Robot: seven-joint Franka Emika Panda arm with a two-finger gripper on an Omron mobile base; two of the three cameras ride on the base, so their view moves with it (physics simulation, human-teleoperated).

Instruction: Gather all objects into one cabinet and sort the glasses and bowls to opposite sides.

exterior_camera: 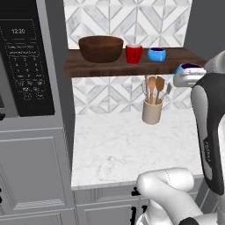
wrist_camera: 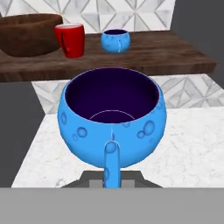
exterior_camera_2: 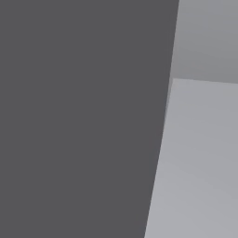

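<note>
Jaws grasping blue mug (wrist_camera: 112, 120), frame centre, held level w/ shelf (wrist_camera: 175, 54) for placing on cup side; red cup (wrist_camera: 70, 40) upper left.

shelf: the long dark-brown wooden shelf board (exterior_camera: 132, 66) carries our wide dark-brown wooden bowl (exterior_camera: 101, 48), small red cup (exterior_camera: 134, 53) and glossy blue mug (exterior_camera: 156, 54) leftward | free: we see its right end bare | below: beige utensil crock (exterior_camera: 152, 110) stands under it, white marble counter (exterior_camera: 118, 149) open elsewhere
</note>
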